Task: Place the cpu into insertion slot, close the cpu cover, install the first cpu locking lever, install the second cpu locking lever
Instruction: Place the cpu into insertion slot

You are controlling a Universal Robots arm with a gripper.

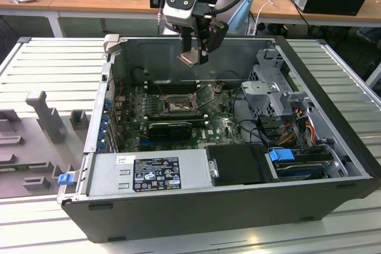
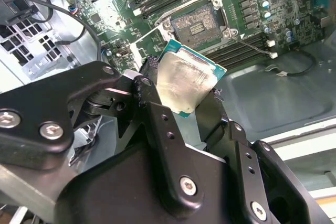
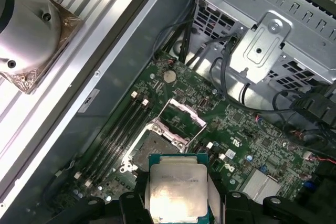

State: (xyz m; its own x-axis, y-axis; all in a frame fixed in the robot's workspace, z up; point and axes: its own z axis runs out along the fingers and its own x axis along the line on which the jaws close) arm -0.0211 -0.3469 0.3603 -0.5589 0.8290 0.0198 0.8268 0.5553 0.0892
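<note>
My gripper [image 1: 195,53] hangs above the back of the open computer case, shut on the cpu [image 1: 190,57]. The cpu is a flat square chip with a pale silver top and a green edge, clamped by two opposite sides between the black fingers, as both wrist views show [image 2: 186,82] [image 3: 176,190]. Well below it on the green board lies the insertion slot [image 1: 177,106] [image 2: 198,23] [image 3: 156,142], dark, silver-rimmed and with nothing in it. The cpu cover [image 3: 184,115] stands swung up at one edge of the slot. The cpu is clear of the slot.
Long black memory slots [image 1: 169,85] run behind the socket, and more memory slots lie in front. A metal drive cage [image 1: 268,87] with loose cables stands at the exterior view's right. A power supply [image 1: 149,171] fills the near side. The case walls [image 1: 196,46] surround the board.
</note>
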